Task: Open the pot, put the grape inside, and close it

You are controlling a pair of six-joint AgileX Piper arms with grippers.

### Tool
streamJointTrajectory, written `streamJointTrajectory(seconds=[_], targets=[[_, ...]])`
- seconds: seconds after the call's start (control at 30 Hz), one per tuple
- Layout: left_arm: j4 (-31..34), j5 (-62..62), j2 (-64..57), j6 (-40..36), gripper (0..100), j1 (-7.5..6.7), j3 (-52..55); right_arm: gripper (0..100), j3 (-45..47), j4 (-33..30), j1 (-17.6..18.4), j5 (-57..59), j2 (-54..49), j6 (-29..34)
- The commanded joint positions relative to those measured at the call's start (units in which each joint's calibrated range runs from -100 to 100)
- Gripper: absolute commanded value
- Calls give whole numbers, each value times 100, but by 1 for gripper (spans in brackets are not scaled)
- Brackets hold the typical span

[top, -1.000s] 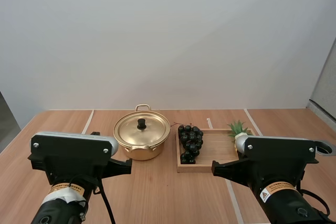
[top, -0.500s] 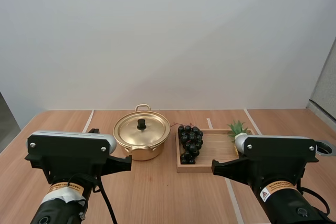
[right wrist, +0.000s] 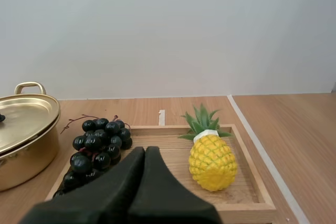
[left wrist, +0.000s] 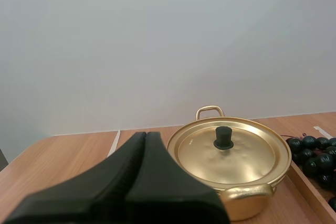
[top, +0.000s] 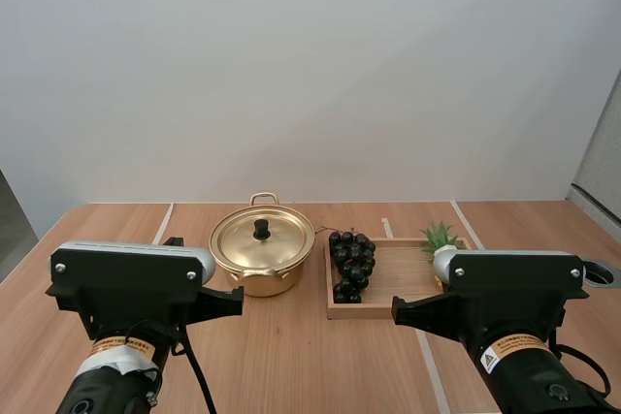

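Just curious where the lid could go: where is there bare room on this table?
Bare table lies left of the pot and in a strip before pot and wooden tray. Within the tray, a patch is free between grapes and pineapple. It's crowded where the grapes sit beside the pot.

Nothing legible — left sticker behind left pincer, print too small, right sticker behind right pincer, warning triangle on it

The left arm and right arm show black housings, silver screws, grey caps, orange labels.
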Motion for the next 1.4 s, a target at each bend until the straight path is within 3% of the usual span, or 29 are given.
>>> streamJointTrajectory(seconds=[0.0, 0.13, 0.23, 0.3, 0.37, 0.47, 0.53, 0.63, 0.77, 1.03, 1.23, 1.37], targets=[[66, -309, -35, 5, 0, -23, 0, 0, 0, -678, -22, -128, -27, -37], [485, -1844, -35, 227, 0, -23, 0, 0, 0, -2016, -22, -1102, -27, -48], [473, -4474, -35, 226, 0, -23, 0, 0, -14, -3778, -22, -2509, -27, -71], [473, -6042, -35, 226, 0, -23, 0, 0, -257, -4141, -22, -3038, -27, -71], [473, -6588, -35, 322, 0, -23, -46, 0, -695, -4046, -22, -3172, -27, -39], [473, -5928, -35, 603, 0, -23, -551, 0, -1559, -3156, -22, -2767, -27, 91], [429, -4858, -35, 650, 0, -23, -1048, 0, -2190, -2519, -22, -2451, -27, 92], [256, -3281, -35, 650, 0, -23, -1880, 0, -3050, -2034, -22, -1932, 239, 104], [256, -2602, 374, 641, 0, -23, -3025, 0, -4524, -1435, -22, -932, 956, 124], [256, -304, 1921, 355, 0, -23, -5662, 0, -7683, -799, -22, 2206, 2903, 124], [295, 127, 3212, 195, 0, -23, -7602, 0, -9870, -842, -22, 3653, 4216, 80], [335, 1962, 4107, 195, 0, -16, -9086, 0, -11066, -778, -22, 4958, 4964, 4]])
